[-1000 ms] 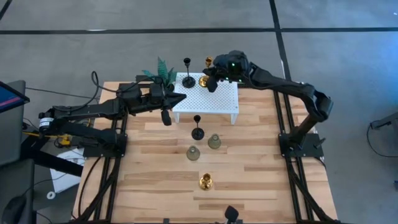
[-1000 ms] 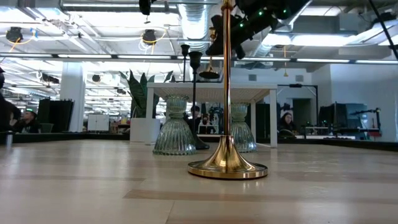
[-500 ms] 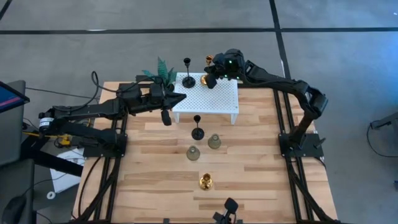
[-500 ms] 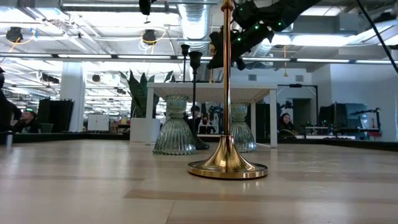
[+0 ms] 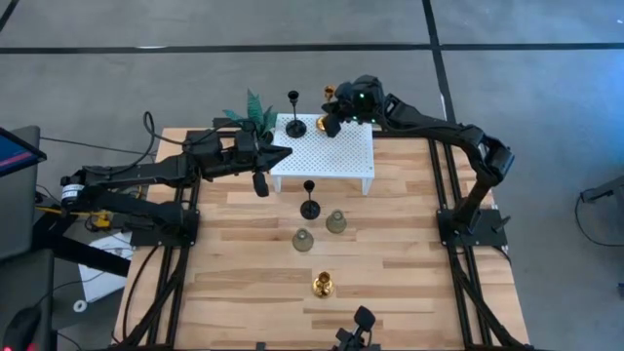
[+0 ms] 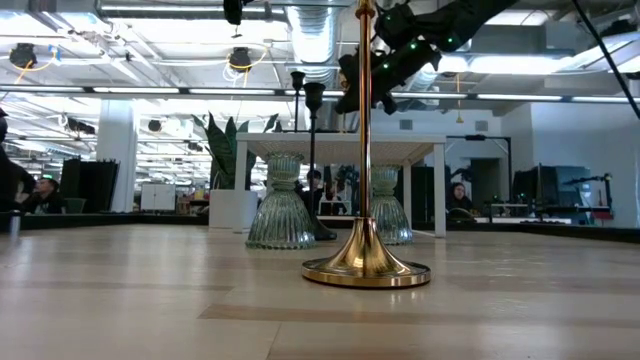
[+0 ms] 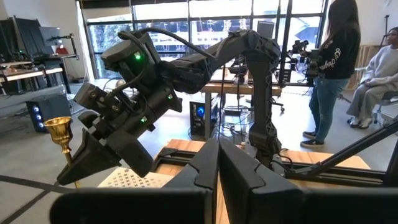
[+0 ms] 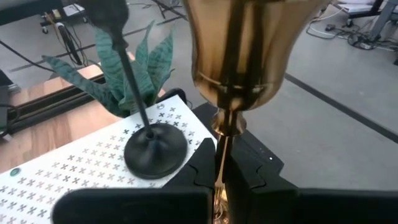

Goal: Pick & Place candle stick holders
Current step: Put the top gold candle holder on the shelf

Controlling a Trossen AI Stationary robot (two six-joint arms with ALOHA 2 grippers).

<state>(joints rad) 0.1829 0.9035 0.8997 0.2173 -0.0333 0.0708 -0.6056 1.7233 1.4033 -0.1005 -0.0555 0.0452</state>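
Pinching gold candle stick holder (image 8: pixel 239 68) stem in right gripper (image 5: pixel 331 119), upright for platform (image 5: pixel 341 161) far edge; left gripper (image 5: pixel 261 183) jaws pressed together, empty, waiting at platform's left edge.

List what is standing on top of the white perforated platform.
On the platform: a black holder, and a gold holder gripped by the right tool. The tool covers that holder's base.

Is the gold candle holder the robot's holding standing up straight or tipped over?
Upright. In the right wrist view the gold holder has its cup above its stem, which runs straight down between the shut right gripper fingers.
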